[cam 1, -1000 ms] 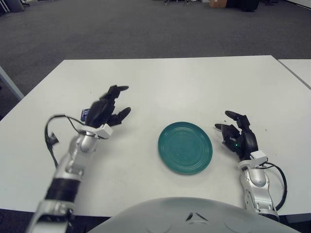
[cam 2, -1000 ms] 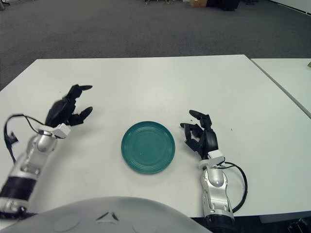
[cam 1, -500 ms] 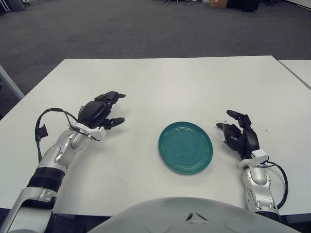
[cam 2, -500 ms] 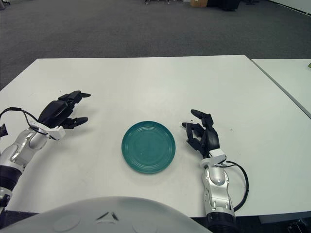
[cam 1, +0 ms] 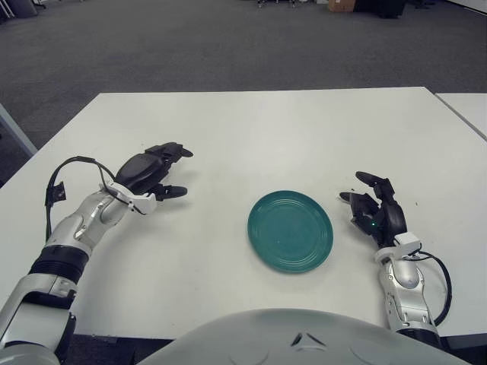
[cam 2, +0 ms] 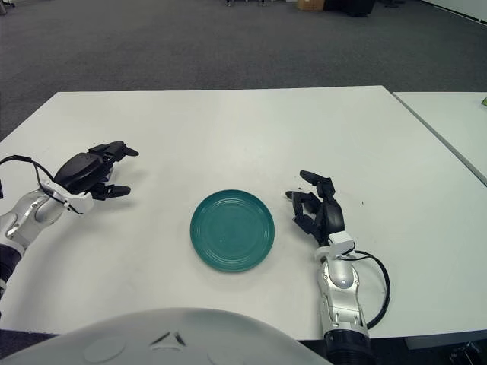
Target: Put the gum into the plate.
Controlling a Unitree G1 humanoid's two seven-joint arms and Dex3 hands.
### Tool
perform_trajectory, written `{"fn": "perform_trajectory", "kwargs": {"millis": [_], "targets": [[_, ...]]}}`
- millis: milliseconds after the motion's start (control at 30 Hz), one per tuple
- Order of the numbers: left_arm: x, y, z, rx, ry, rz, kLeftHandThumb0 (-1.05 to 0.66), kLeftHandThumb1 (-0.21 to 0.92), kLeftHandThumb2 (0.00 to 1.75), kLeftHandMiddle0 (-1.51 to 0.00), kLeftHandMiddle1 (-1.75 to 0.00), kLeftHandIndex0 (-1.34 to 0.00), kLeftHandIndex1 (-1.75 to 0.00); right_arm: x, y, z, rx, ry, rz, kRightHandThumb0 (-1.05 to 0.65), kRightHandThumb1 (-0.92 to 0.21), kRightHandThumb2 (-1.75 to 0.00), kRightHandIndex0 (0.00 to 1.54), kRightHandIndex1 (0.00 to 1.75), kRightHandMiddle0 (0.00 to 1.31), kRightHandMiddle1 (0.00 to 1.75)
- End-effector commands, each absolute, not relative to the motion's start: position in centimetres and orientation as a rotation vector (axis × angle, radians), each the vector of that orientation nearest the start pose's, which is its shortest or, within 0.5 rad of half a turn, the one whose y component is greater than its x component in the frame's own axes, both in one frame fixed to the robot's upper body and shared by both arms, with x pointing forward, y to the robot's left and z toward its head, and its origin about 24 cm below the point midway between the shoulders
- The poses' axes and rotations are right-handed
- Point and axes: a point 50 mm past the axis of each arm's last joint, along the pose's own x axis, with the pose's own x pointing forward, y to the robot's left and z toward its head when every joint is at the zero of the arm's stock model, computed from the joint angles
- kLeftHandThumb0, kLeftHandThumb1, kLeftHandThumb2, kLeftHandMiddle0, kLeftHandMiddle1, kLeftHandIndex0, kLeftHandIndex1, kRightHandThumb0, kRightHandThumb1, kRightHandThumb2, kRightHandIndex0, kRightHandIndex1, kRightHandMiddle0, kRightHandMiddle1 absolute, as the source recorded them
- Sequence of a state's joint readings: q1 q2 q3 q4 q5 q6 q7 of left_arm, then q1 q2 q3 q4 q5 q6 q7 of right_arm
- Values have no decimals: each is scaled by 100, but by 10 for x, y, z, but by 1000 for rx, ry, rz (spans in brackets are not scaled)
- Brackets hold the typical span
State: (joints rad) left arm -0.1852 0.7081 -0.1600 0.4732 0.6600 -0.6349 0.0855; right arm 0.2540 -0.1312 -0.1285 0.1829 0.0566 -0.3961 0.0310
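Note:
A teal plate [cam 1: 290,231] lies empty on the white table [cam 1: 259,129], in front of me at the middle. My left hand [cam 1: 156,171] rests low over the table left of the plate, palm down, with its fingers stretched forward and the thumb out to the side. No gum shows in either view; the spot under the left palm is hidden. My right hand [cam 1: 373,213] is parked just right of the plate, fingers relaxed and holding nothing.
A black cable [cam 1: 68,171] loops off my left forearm. A second white table [cam 1: 468,106] stands at the far right, across a narrow gap. Grey carpet lies beyond the table's far edge.
My left hand has come down from a raised, tilted pose to lie flat and low over the table, drifting slightly left. A small blue thing seen beside it earlier is now out of sight. The right hand has not moved.

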Motion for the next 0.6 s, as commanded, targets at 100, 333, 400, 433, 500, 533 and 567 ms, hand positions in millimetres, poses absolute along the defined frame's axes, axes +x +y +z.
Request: {"fn": "perform_trajectory", "kwargs": {"millis": [100,333,400,433,500,533,567], "targets": [[276,267,59,1298,-189,-363,-105,92,39,-34,-3,0,-122,151,-225,-51,-113,257,-173,-48,-82,-72,59,76,2,97],[282,282,55,1395,-126,-252,-105,92,40,-29,-1,0,-114,151,-226,-52,-120,257,-172,-48,-83,-72,60,76,2,98],[284,285,54,1427,-111,-194,-105,92,41,-26,-1,0,-108,151,-227,-52,-122,258,-173,-47,-82,-72,60,76,2,98],[285,285,53,1435,-109,-179,-105,92,42,-24,-1,0,-106,151,-227,-52,-122,259,-174,-47,-82,-72,60,76,2,98],[286,286,53,1446,-105,-150,-105,92,43,-23,-1,0,-104,151,-228,-52,-123,259,-174,-47,-82,-72,60,77,2,97],[287,287,52,1452,-103,-133,-105,92,43,-22,-1,0,-103,151,-228,-52,-124,260,-174,-47,-82,-72,60,77,2,97],[289,288,52,1461,-96,-111,-105,92,43,-21,0,0,-102,151,-228,-52,-124,261,-175,-47,-81,-73,60,77,2,97]]}}
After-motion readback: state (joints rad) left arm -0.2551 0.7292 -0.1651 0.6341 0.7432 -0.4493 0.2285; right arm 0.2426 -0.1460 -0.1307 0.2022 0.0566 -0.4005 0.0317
